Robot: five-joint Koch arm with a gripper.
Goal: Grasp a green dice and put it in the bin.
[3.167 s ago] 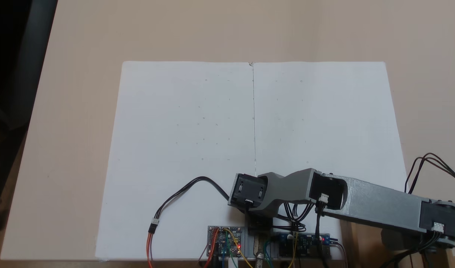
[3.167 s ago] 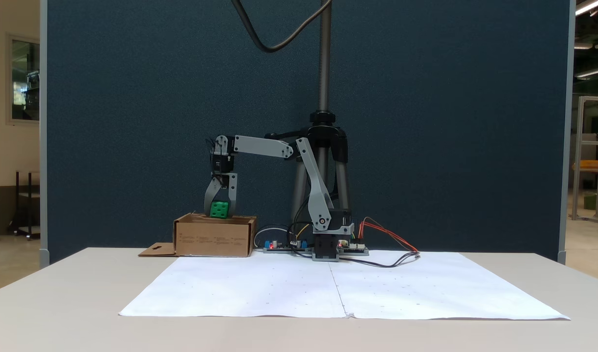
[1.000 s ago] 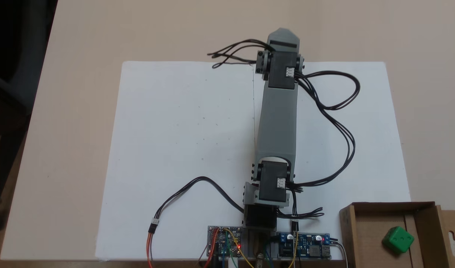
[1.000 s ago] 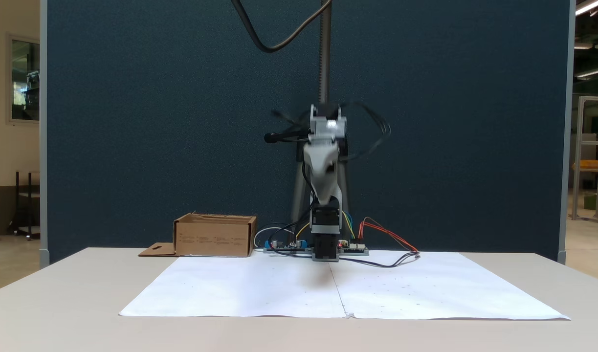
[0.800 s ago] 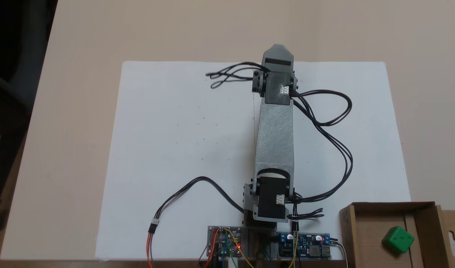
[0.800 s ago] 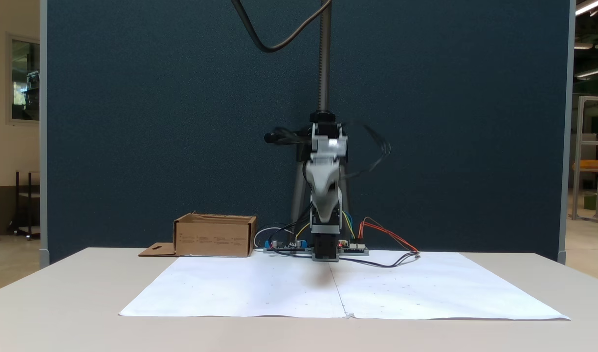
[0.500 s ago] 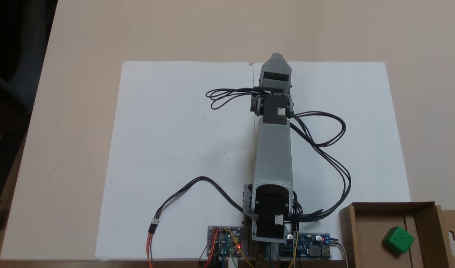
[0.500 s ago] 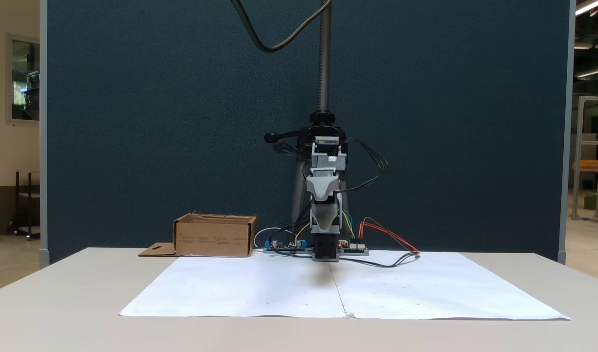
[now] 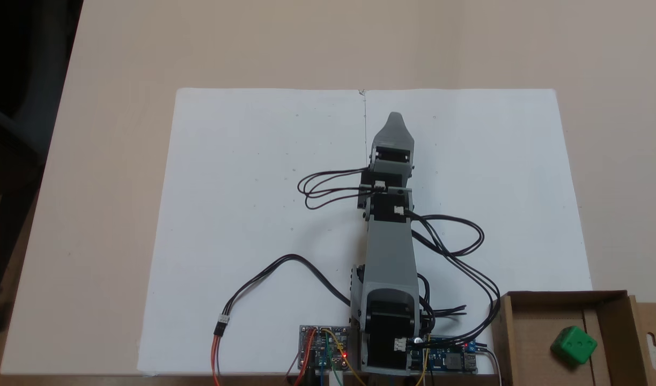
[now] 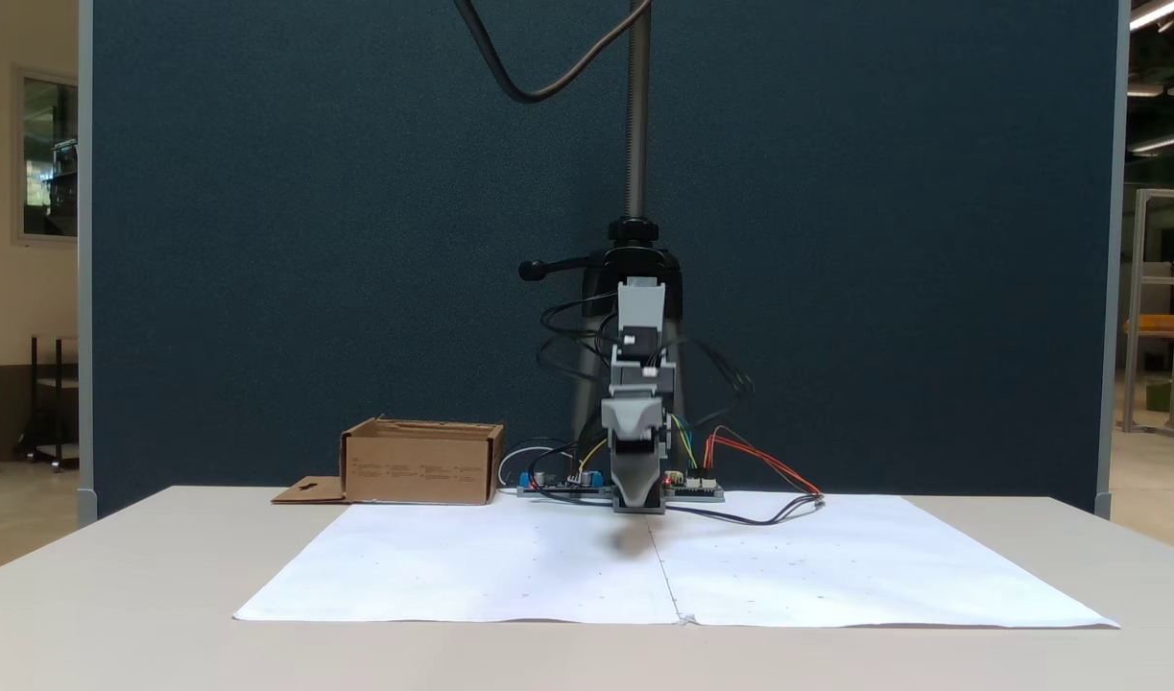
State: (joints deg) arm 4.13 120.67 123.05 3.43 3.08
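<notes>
Green dice (image 9: 573, 346), a small bright plastic cube with rounded edges, is lying inside the brown corrugated cardboard bin (image 9: 612, 321), nearer its hang-hole side and clear of the walls.
It is sitting turned cornerwise to the bin's walls. Well away from the bin, the grey gripper (image 9: 394, 119) is hanging low over the white paper sheet (image 9: 263, 161) with open room around it; its jaws are partly open.

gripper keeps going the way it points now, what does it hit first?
Probably the white paper sheet. The gripper points away from the base and tilts down, low over the sheet; nothing else lies ahead. Exact angle is unclear.
</notes>
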